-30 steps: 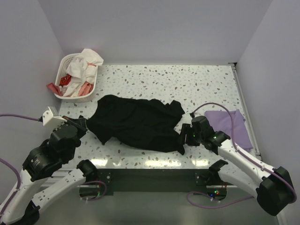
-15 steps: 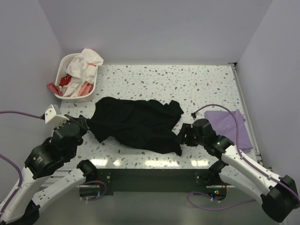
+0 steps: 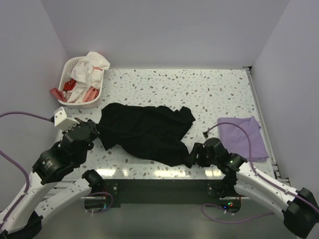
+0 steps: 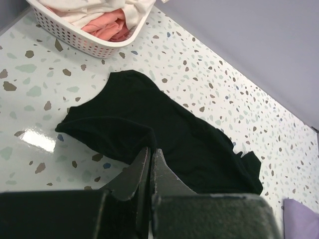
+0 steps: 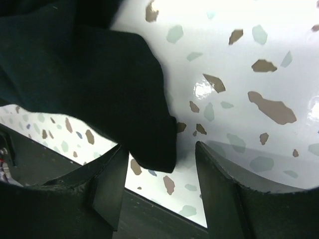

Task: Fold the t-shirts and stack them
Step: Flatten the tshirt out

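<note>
From above: looks like the flattening step, the black tee [image 3: 144, 132] rumpled in the middle of the bench [image 3: 214, 89], the lavender tee [image 3: 241, 133] folded well apart at right. At the left wrist: left hand [image 4: 149, 155] pressed together over the tee's near edge; cannot tell whether cloth is nipped. At the right wrist: right hand [image 5: 159, 164] apart, straddling a corner; calls for closing, then pulling taut. Against a second ago: right hand nearer the front edge, left hand advanced.

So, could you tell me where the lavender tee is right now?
In the top view the lavender tee lies folded near the right edge of the table, beyond the right gripper and apart from the black tee in the middle.
</note>
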Action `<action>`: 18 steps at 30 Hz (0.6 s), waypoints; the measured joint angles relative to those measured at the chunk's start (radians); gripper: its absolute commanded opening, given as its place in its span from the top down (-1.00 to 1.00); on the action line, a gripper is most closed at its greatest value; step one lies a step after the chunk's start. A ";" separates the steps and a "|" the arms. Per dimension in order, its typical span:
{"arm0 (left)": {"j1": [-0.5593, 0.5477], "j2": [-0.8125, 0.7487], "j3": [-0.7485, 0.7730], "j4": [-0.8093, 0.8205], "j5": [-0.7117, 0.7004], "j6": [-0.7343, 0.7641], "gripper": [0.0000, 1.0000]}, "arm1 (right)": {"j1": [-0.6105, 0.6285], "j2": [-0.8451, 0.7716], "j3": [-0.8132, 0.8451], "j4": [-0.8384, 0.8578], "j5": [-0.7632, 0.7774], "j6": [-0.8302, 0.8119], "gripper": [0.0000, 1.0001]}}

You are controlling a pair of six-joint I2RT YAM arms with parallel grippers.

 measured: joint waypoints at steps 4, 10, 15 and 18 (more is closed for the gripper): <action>0.000 0.019 -0.003 0.023 0.000 0.009 1.00 | 0.033 0.058 -0.024 0.064 -0.006 0.028 -0.15; 0.000 0.051 -0.003 0.060 0.000 0.037 1.00 | 0.072 0.146 -0.026 0.166 -0.013 0.065 0.24; 0.000 0.092 -0.003 0.111 0.001 0.069 1.00 | 0.072 0.221 0.000 0.177 -0.011 0.054 1.00; 0.000 0.132 0.005 0.157 0.002 0.109 1.00 | 0.072 0.220 0.079 0.111 0.029 0.035 1.00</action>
